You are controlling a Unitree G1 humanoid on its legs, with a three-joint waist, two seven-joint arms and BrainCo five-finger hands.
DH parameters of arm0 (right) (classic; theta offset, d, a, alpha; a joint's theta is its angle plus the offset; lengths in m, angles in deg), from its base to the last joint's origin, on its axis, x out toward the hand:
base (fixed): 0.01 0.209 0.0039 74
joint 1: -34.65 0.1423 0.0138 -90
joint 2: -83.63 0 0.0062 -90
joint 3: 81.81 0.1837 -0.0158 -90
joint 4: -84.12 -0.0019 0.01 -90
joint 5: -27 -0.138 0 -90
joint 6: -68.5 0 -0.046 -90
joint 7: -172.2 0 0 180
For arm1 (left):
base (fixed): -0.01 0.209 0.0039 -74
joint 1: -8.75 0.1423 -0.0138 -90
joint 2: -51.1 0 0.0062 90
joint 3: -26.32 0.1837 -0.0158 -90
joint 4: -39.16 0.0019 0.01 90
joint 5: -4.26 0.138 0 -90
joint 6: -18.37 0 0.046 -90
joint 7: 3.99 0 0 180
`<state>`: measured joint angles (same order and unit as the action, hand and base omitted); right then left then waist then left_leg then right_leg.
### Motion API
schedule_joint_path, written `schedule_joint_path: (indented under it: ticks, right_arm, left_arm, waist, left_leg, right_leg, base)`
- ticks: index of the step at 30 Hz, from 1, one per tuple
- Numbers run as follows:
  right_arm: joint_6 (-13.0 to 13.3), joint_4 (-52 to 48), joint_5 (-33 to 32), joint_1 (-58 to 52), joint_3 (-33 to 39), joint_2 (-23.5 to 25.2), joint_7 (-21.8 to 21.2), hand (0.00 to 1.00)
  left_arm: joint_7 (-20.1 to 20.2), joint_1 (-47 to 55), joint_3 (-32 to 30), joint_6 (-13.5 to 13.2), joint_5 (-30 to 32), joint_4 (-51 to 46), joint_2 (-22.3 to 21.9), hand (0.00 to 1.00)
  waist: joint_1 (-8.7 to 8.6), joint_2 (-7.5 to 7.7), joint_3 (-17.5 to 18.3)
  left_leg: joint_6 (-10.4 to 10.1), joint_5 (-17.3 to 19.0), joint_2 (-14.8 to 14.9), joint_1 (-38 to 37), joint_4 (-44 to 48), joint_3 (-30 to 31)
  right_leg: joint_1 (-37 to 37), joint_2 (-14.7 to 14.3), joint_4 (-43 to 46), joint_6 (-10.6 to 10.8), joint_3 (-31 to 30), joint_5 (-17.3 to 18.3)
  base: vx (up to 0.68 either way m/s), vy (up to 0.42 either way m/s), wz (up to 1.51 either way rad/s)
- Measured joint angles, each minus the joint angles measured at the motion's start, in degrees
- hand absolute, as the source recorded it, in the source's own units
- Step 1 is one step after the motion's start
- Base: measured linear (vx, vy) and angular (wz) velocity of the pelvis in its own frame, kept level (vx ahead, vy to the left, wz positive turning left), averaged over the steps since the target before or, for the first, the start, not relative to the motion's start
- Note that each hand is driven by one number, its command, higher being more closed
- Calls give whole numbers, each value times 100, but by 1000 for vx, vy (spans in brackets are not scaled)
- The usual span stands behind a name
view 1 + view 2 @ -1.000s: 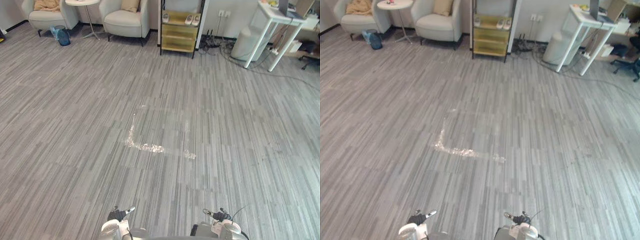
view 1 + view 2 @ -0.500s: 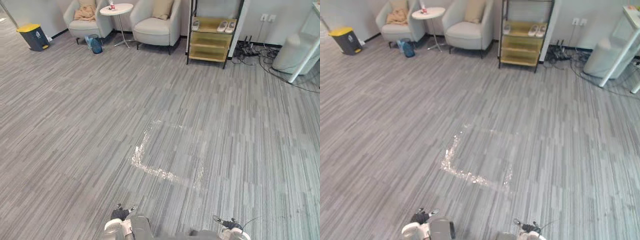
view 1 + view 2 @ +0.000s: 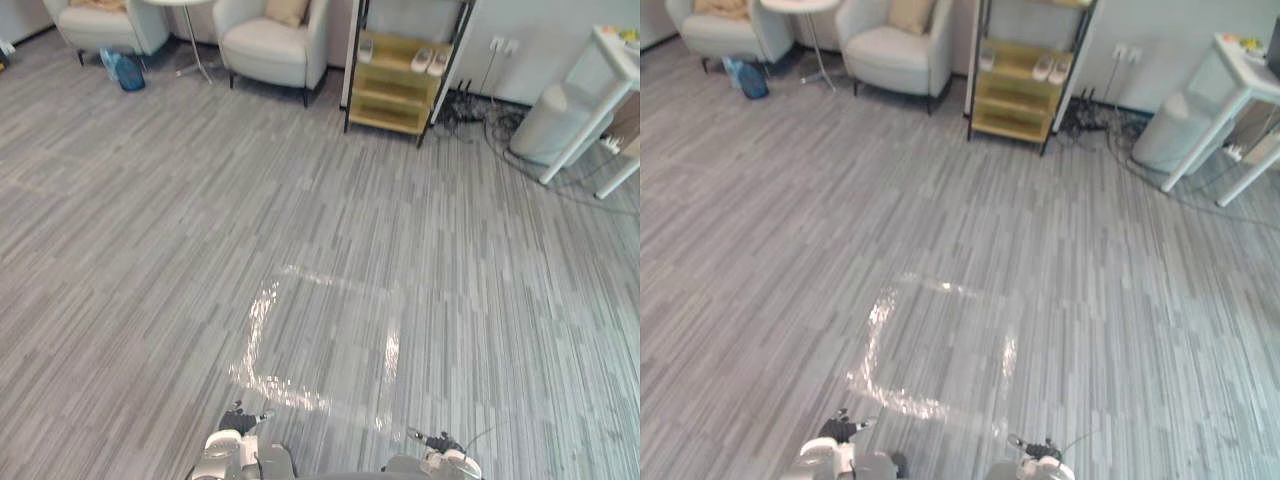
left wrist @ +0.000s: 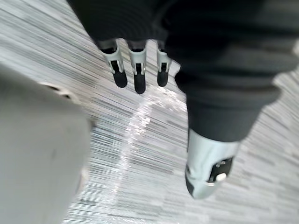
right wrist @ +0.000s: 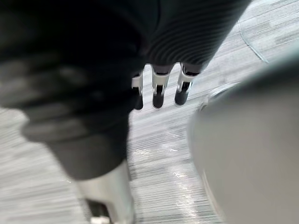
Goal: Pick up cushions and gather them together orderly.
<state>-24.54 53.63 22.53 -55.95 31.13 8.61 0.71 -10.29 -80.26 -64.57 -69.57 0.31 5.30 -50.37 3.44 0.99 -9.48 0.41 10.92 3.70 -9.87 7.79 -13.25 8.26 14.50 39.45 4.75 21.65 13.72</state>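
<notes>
Nearest, the left hand (image 3: 237, 420) and the right hand (image 3: 437, 440) hung low at the near edge. In the wrist views the left fingers (image 4: 138, 77) and the right fingers (image 5: 158, 95) were straight and loose. Both hands held nothing.

Just past them was a square of shiny tape marks (image 3: 252, 340) on the grey floor (image 3: 150, 220). I think that shiny patch could be slippery or could catch a foot, so a fast step there could mean a wobble.

Then came a long stretch of bare floor. The cushions were well apart from the hands, at the far left. One cushion (image 3: 905, 13) leaned on the back of a chair (image 3: 890, 55). A tan soft thing (image 3: 720, 7) lay on the left chair (image 3: 715, 35). I could not tell if it was a cushion or a blanket.

The walk was the big worry. A round table (image 3: 805, 8) stood between the chairs, with a blue waste basket on the floor near it. A hand reaching in could bump the table, or a foot could kick the basket.

If the robot drifted right, it could hit the shelf (image 3: 1015, 90) with shoes (image 3: 1043, 68) on it. It could also trip on the cables (image 3: 1110, 125) near the bin (image 3: 1170, 135).

A soft cushion can also slip out of a weak hold.
</notes>
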Motion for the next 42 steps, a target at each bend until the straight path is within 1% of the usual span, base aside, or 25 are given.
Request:
schedule_joint_path:
  ticks: [1, 3, 4, 5, 6, 8, 10, 12, 14, 16, 18, 19, 20, 21, 24, 25, 27, 28, 29, 31, 33, 36, 37, 40, 42]
  right_arm:
    - [1, 0, -2, -15, 3, -9, -2, 0]
    - [28, -15, -16, -45, 117, -5, -17, 0]
    - [20, -8, -15, -56, 169, -13, -10, 0]
    - [24, -7, -15, -103, 174, -11, -14, 0]
    - [26, -3, -4, -59, 271, -138, -10, 0]
    - [37, -15, -4, 18, 347, -174, -13, 0]
    - [33, -10, -31, -16, 405, -96, -27, 0]
    - [27, -34, -15, -31, 183, -108, -52, 0]
    - [27, -27, -24, 4, 101, -122, -47, 0]
    - [27, -11, -26, 1, 137, -99, -8, 0]
    - [25, -37, -27, 4, 171, -101, 55, 0]
    - [27, -42, -27, -4, 172, -128, 55, 0]
    - [28, -40, -26, -11, 174, -140, 52, 0]
    - [17, 6, -20, -26, 153, -55, 47, 0]
    - [-6, -1, -13, -78, 155, 106, 38, 0]
    - [2, -17, -10, -39, 154, 96, 36, 0]
    - [22, -11, 4, 100, 95, 30, 26, 0]
    - [29, -13, 8, 133, -24, 17, -1, 0]
    - [22, -4, 12, 136, -77, 41, -28, 0]
    - [22, 5, 54, 85, -98, 1, -69, 0]
    - [22, 7, 217, 75, -136, -11, -74, 0]
    - [22, 53, 216, 39, -122, -19, -83, 0]
    - [23, 96, 210, -14, -109, -66, -88, 0]
    - [25, 226, 211, 14, 83, -248, -108, 0]
    - [28, 240, 208, -38, 171, -249, -103, 0]
  left_arm:
    - [0, -29, 28, 1, 4, 32, -3, 0]
    - [9, -51, 24, -2, 54, 48, -25, 0]
    - [24, -40, 22, -2, 60, 55, -28, 0]
    - [33, -35, -27, -11, 115, 39, -10, 0]
    - [35, -27, -37, -11, 173, 104, -118, 0]
    - [43, 34, -46, -5, 179, 115, -259, 0]
    - [71, 36, -60, -3, 208, 89, -238, 0]
    - [98, 38, -252, -6, 214, -66, -306, 0]
    - [128, 61, -245, -15, 201, -194, -283, 0]
    - [126, 53, -244, -27, 149, -270, -243, 0]
    - [124, 38, -247, -41, 151, -337, -257, 0]
    - [115, 39, -247, -40, 152, -338, -260, 0]
    - [109, 50, -251, -42, 152, -335, -264, 0]
    - [79, 47, -268, -52, 151, -320, -197, 0]
    - [73, -44, -270, -23, 152, -248, -80, 0]
    - [71, -49, -280, -18, 152, -201, -65, 0]
    - [72, -42, -270, -10, 143, -103, -83, 0]
    - [73, -21, -236, 1, 142, -70, -78, 0]
    - [73, -7, -192, 0, 143, -27, -69, 0]
    - [62, 10, -166, 0, 138, 18, -64, 0]
    - [37, 14, -141, -6, 138, 22, -55, 0]
    - [29, 70, -158, -5, 130, 21, -52, 0]
    - [30, 75, -156, -7, 133, 46, -33, 0]
    - [39, 94, -162, -7, 144, 130, -217, 0]
    - [55, 92, -168, -20, 138, 51, -221, 0]
  waist:
    - [-31, -7, -3]
    - [-70, -4, -14]
    - [-75, 34, -28]
    - [-84, 151, -65]
    - [-50, -157, -83]
    - [-36, -301, -83]
    - [-33, -308, -89]
    - [7, -413, -137]
    - [25, -428, -197]
    - [53, -371, -215]
    - [92, -346, -232]
    - [105, -342, -225]
    - [143, -371, -211]
    - [289, -245, -138]
    - [266, 78, -47]
    - [280, 93, -34]
    - [319, 10, -72]
    - [293, -47, -85]
    - [285, -78, -97]
    - [247, -113, -105]
    - [202, -113, -77]
    - [135, -6, -28]
    - [106, -25, -9]
    - [58, -395, 35]
    - [60, -402, -4]
  left_leg:
    - [0, 0, 8, -39, -18, 73]
    - [-17, 10, 1, -172, -118, 257]
    - [-110, 69, -24, -288, -134, 352]
    - [-326, 221, -76, -454, -138, 506]
    - [-397, 290, 138, -613, -154, 585]
    - [-400, 285, 266, -596, 162, 601]
    - [-423, 282, 444, -142, 1466, 658]
    - [-950, -192, 887, 918, 3844, 921]
    - [-717, 77, 1090, 1615, 4851, 894]
    - [-606, 287, 1041, 1929, 4428, 702]
    - [-479, 312, 740, 2137, 2858, 632]
    - [-484, 230, 560, 2122, 2189, 719]
    - [-563, -198, 348, 2064, 1329, 1041]
    - [-522, -514, 158, 1815, 1070, 1076]
    - [-279, -285, -65, 1745, 1185, 802]
    - [-196, -201, -104, 1673, 1233, 708]
    - [-116, -57, -91, 1238, 1001, 410]
    - [-80, -31, -87, 943, 789, 261]
    - [-54, -16, -115, 663, 610, 168]
    - [-51, -14, -151, 264, 327, 98]
    - [-53, -15, -119, 155, 167, 134]
    - [-117, 22, -214, 118, 168, 256]
    - [-235, 106, -272, 148, 246, 425]
    - [-441, 308, 45, 346, 826, 809]
    - [-515, 325, 236, 804, 2051, 943]
  right_leg:
    - [110, -65, -428, -16, 127, -23]
    - [322, -303, -1752, -141, 180, -512]
    - [352, -423, -2414, -179, 78, -979]
    - [289, -491, -2695, -473, -185, -1788]
    - [203, -654, -2490, -550, -99, -1543]
    - [199, -735, -2218, -544, -85, -1057]
    - [-27, -828, -2202, -591, -19, -803]
    - [-479, -1114, -2435, -705, -11, -627]
    - [-976, -1258, -2646, -794, -28, -530]
    - [-1245, -1250, -2872, -753, -70, -533]
    - [-1487, -1173, -3040, -590, -245, -445]
    - [-1522, -1136, -3058, -519, -330, -401]
    - [-1563, -1125, -3067, -421, -441, -343]
    - [-1586, -1052, -3106, -269, -807, -334]
    - [-1641, -756, -3127, -140, -1014, -308]
    - [-1636, -694, -2983, -136, -1104, -311]
    - [-1190, -555, -1833, 22, -1382, -309]
    - [-751, -413, -839, 432, -1428, -420]
    - [-464, -218, -94, 642, -1313, -495]
    - [-249, 57, 314, 355, -828, -322]
    - [-134, 79, -175, 236, -440, -248]
    - [-38, -194, -1718, -11, -691, -924]
    - [-117, -254, -1895, -75, -846, -794]
    - [-462, -616, -2362, -154, -753, -729]
    - [-803, -726, -2536, -238, -605, -567]
  base:
    - [398, -81, 72]
    - [371, -129, 66]
    - [429, -216, 80]
    - [509, -261, 67]
    - [411, -192, 35]
    - [396, -195, 4]
    - [295, -205, 11]
    - [357, -132, -8]
    - [403, -47, -19]
    - [309, 10, -24]
    - [310, 129, -36]
    - [265, 157, -37]
    - [351, 209, -70]
    - [357, 174, -57]
    - [410, 161, -28]
    - [352, 163, -60]
    - [274, 176, -74]
    - [191, 163, -62]
    - [186, 122, -40]
    - [206, 72, -13]
    - [170, -20, 10]
    - [170, -131, 11]
    - [179, -178, 0]
    - [158, -181, 3]
    - [79, -142, 23]
